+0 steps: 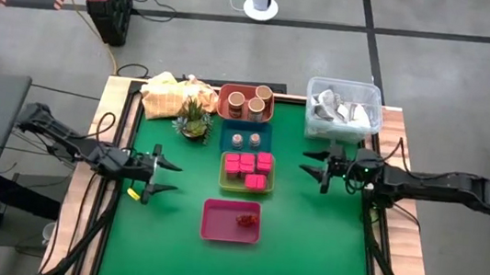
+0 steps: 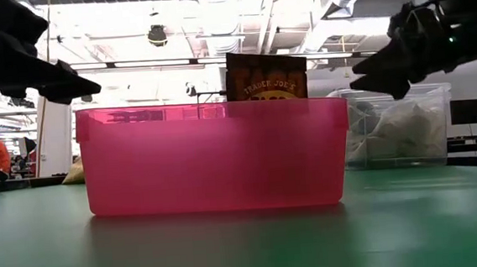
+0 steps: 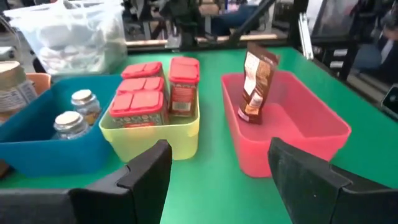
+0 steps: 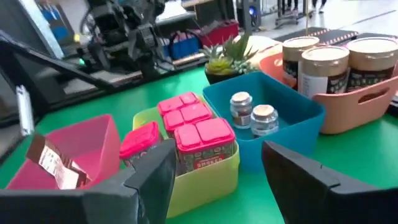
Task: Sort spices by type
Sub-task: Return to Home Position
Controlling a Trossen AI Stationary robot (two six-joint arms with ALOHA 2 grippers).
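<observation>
Two grippers hang open and hold nothing, one on each side of a line of trays. Nearest, a small brown-red paper packet [image 1: 244, 219] stands in the pink plastic tray [image 1: 208, 221]. The left gripper [image 1: 166, 177] is just past it, off to the side. Next come red-lidded square cans [image 1: 248, 167] in the yellow tray [image 1: 221, 186]. The right gripper [image 1: 309, 163] is beside them. Then come tiny silver-topped glass jars [image 1: 245, 140] in the blue tray [image 1: 227, 128]. Last are round tan-lidded jars [image 1: 249, 101] in the orange tray [image 1: 223, 103]. All the spices lie between the arms, so I think each arm can just pull away sideways.
</observation>
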